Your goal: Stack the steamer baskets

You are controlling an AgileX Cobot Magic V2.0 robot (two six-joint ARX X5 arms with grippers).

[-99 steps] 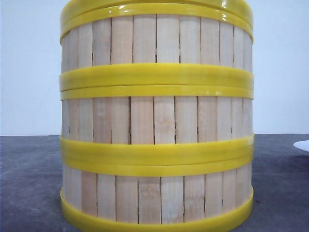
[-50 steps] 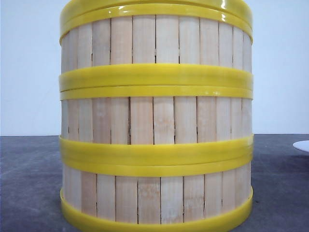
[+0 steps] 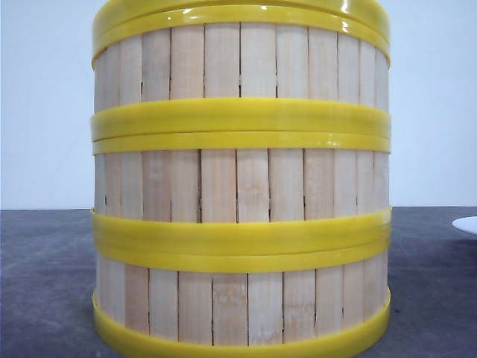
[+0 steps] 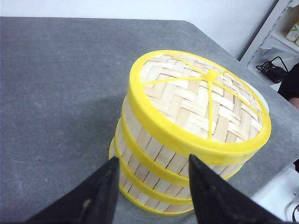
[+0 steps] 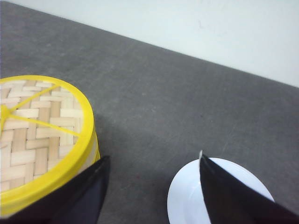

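Three steamer baskets (image 3: 240,186) stand in one upright stack close to the front camera, pale slats between yellow rims. A woven lid (image 4: 201,95) with a yellow rim covers the top basket and shows again as the lid (image 5: 35,135) in the right wrist view. The stack of steamer baskets (image 4: 159,158) sits just beyond my left gripper (image 4: 152,161), which hangs open above the table with nothing between its fingers. My right gripper (image 5: 154,161) is open too, beside the stack and partly over the white plate, holding nothing.
A white plate (image 5: 187,200) lies on the grey table (image 4: 56,93) to the right of the stack, partly under one right finger; its edge, the white plate (image 3: 467,224), shows in the front view. A white shelf (image 4: 280,32) with cables stands beyond the table's far corner.
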